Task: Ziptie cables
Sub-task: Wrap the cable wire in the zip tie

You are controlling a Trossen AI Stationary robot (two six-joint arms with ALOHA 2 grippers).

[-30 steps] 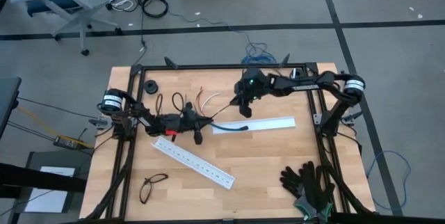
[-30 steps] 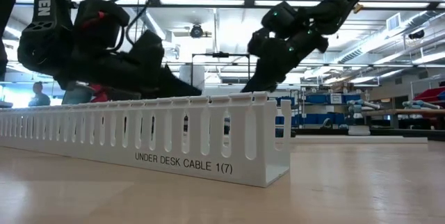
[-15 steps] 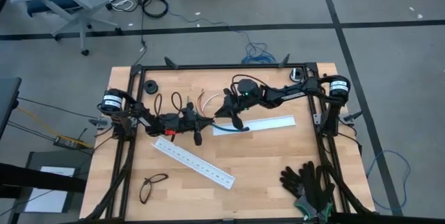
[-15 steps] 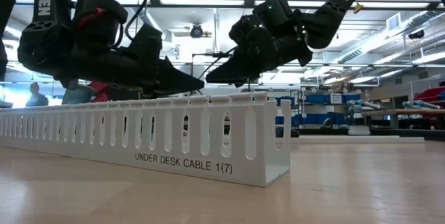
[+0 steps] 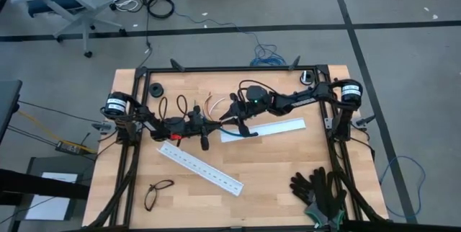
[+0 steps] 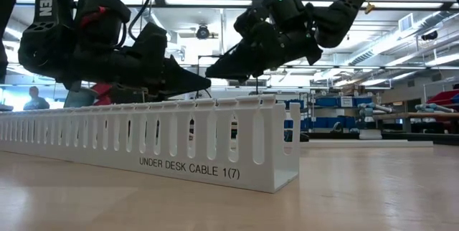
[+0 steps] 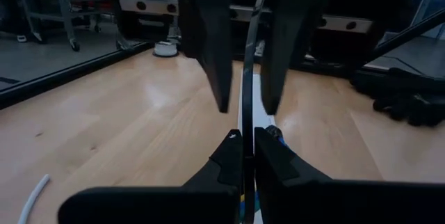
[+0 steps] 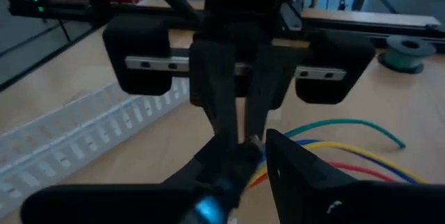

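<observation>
right end effector (image 5: 229, 114) moved left; cables (image 5: 216, 104) just beside.

We are looking at a robotics lab or workshop: a wooden table (image 5: 274, 174) in a black metal frame (image 5: 230, 68) is standing on a grey floor with dark tape lines (image 5: 216, 27). Loose cords (image 5: 155, 5) and an office chair (image 5: 68, 1) are lying behind it, while ceiling strip lights (image 6: 215, 3) and stocked shelving (image 6: 344, 105) are filling the hall beyond.
</observation>
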